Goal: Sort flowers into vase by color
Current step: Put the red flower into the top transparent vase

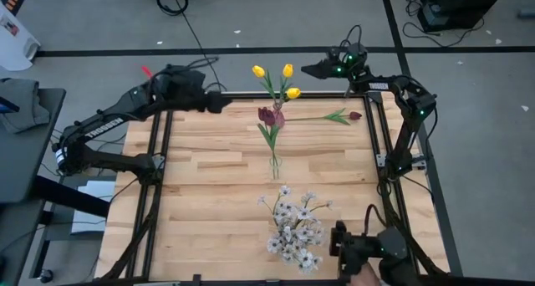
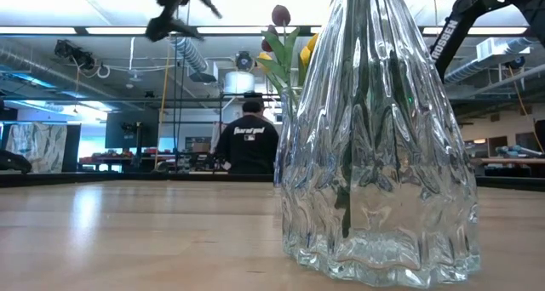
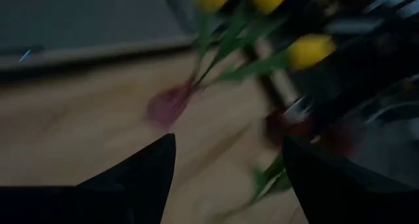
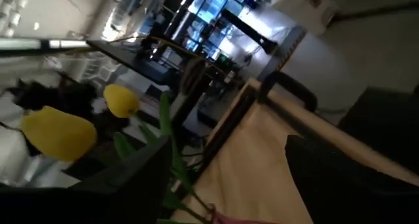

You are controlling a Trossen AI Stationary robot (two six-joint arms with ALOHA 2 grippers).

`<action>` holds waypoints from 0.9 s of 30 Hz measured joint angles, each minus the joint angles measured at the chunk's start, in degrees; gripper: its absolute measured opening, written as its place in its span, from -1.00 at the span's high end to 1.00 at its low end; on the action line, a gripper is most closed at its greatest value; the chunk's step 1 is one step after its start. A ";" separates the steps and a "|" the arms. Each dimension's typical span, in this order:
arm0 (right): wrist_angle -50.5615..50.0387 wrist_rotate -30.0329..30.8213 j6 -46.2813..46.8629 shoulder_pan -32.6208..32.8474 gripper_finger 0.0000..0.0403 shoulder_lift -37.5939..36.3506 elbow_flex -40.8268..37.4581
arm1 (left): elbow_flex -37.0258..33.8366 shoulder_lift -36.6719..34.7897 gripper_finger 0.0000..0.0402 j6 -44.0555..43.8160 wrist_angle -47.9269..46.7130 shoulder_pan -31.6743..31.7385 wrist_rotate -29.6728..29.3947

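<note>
Three yellow tulips (image 1: 287,70) stand up near the table's far edge, with two maroon tulips (image 1: 267,114) just below them; their green stems run down into a slim clear vase (image 1: 274,163). One vase or two, I cannot tell. Another maroon tulip (image 1: 354,116) lies flat on the table to the right. White blossom sprays (image 1: 294,229) fill a ribbed glass vase (image 2: 375,138) at the near edge. My left gripper (image 1: 216,101) hovers open left of the tulips (image 3: 308,50). My right gripper (image 1: 311,68) hovers open at their far right (image 4: 59,135).
Black frame rails run along the table's left and right sides (image 1: 378,127). The big glass vase blocks much of the low view. A person in a dark shirt (image 2: 247,142) is in the room beyond the far edge. Bare wood lies left of the vases (image 1: 201,177).
</note>
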 joint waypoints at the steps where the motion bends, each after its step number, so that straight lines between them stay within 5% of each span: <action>1: -0.60 -0.04 1.14 0.10 -0.51 -0.41 0.00 | 0.00 0.00 -0.41 -0.18 -3.09 0.00 0.01; 7: -9.59 5.23 -0.54 0.57 -0.43 -6.34 0.00 | 0.00 0.00 -0.41 -1.76 -19.83 0.00 0.00; 12: -33.37 20.86 -4.43 0.55 -0.39 -13.91 0.02 | 0.00 0.00 -0.41 -2.06 -28.78 -0.02 -1.01; 18: -57.55 35.52 -3.16 0.55 -0.34 -21.08 0.02 | 0.00 0.00 -0.41 0.87 -33.22 -0.07 -6.32; 27: -68.46 44.31 2.93 2.15 -0.27 -26.71 0.02 | 0.00 0.00 -0.40 15.25 -35.09 -0.07 -13.89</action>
